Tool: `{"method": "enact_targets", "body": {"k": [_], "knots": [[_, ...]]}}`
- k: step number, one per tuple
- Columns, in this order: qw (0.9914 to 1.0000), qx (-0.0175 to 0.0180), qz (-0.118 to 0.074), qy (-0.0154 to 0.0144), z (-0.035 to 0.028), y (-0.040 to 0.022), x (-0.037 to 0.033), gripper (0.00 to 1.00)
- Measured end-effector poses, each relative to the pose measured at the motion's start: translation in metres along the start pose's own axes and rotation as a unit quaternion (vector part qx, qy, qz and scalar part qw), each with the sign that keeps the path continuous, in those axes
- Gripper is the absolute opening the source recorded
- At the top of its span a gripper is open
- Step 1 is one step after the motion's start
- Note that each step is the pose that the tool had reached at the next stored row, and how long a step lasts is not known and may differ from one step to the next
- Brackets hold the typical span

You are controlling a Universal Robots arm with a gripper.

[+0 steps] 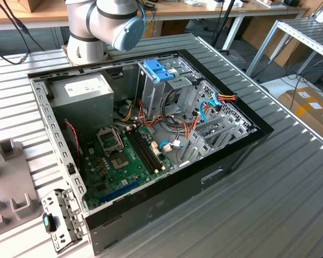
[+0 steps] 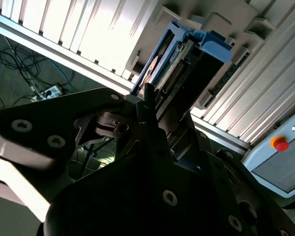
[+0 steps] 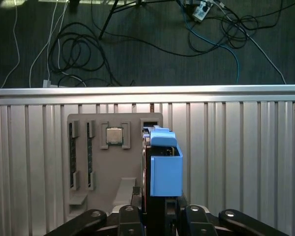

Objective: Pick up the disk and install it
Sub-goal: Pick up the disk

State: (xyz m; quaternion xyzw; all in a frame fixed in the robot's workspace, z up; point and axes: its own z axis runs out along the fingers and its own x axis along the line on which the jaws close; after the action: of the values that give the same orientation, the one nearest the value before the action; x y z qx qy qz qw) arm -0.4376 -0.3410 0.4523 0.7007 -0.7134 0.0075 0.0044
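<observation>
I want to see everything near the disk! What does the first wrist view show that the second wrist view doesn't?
The first wrist view has a small square chip sitting in the grey holder. The second wrist view has a red button on a pale box. Both show the disk with blue rails held in the gripper above that holder, the ribbed table, floor cables, and the tool right at the disk.

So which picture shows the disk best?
The first wrist view: the disk is held in the gripper above the grey tray, its blue side facing the camera, well lit. The second wrist view shows it slanted, from one end. The exterior view looks at the open computer case.
</observation>
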Motion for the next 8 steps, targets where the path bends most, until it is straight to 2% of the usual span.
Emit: {"method": "enact_targets", "body": {"k": [2,8], "knots": [[1.0,-0.0001,0.0,0.0,-0.0006,0.0,0.0,0.35],[1.0,0.0,0.0,0.0,-0.0146,0.0,0.0003,0.35]]}}
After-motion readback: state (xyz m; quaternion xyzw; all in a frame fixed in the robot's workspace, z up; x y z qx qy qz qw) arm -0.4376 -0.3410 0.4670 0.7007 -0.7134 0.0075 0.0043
